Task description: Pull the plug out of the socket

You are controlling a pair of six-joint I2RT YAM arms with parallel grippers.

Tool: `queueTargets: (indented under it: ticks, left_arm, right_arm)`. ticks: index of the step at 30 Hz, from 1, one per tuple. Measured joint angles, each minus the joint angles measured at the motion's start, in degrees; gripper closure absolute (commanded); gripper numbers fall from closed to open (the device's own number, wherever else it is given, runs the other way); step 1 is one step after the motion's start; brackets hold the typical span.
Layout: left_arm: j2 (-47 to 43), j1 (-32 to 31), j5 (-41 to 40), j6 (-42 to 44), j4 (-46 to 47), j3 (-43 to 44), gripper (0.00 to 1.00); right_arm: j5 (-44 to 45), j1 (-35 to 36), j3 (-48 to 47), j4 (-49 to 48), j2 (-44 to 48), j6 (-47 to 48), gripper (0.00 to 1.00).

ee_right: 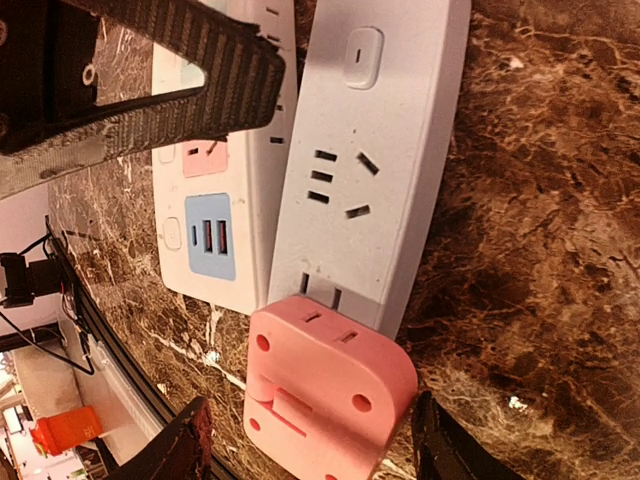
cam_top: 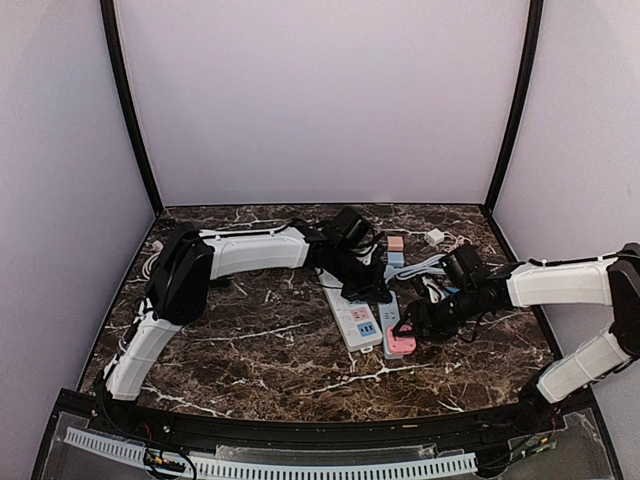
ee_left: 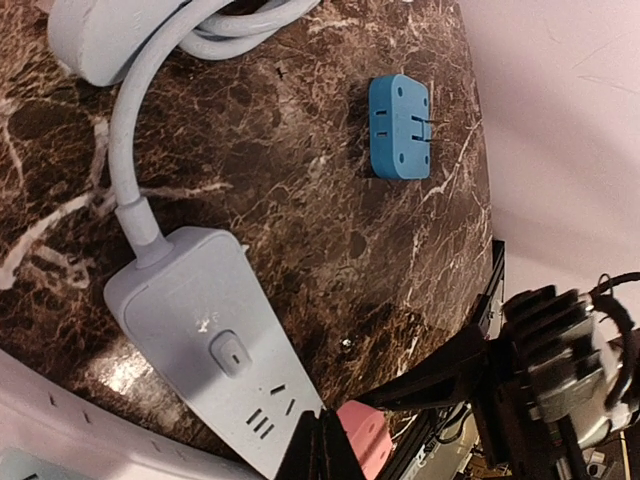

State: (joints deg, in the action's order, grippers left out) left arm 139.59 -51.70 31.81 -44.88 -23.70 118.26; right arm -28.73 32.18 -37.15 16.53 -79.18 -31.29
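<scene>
Glossy marble tabletop (cam_top: 260, 350), matt pink plastic plug (ee_right: 330, 400) — smooth grey plastic socket (ee_right: 370, 160)

Grey power strip (ee_right: 370, 160): far end cut by top edge. Pink plug (ee_right: 330, 395) at its near end: pins half buried. White strip (ee_right: 265, 200) alongside: partly behind left gripper (ee_right: 270, 95).

At 6 o'clock a pink plug (ee_right: 330, 400) sits at the end of a grey power strip (ee_right: 375, 170), two blades partly bared. The right gripper (ee_right: 312, 430) straddles it with fingers (ee_right: 185, 450) spread, the 7 o'clock one clear of it. A white strip (ee_right: 215, 190) lies alongside toward 9 o'clock, with the ribbed black left gripper (ee_right: 262, 95) at 10 o'clock over the marble table (ee_right: 540, 200).
</scene>
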Motion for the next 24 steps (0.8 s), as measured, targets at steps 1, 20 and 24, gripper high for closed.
queueTargets:
  ticks: [1,20,24]
  left_arm:
    - [0.0,-0.1,0.3,-0.1,0.7,-0.1,0.97]
    - [0.0,-0.3,0.9,0.8,2.6,-2.2,0.97]
    - [0.1,-0.3,0.3,1.2,1.8,-2.2,0.97]
  right_arm:
    - [-0.2,0.3,0.0,-0.4,-0.6,0.0,0.35]
    - [-0.9,1.3,-0.4,1.2,-1.4,-0.7,0.52]
    - [-0.9,1.4,-2.0,3.2,0.6,-0.7,0.54]
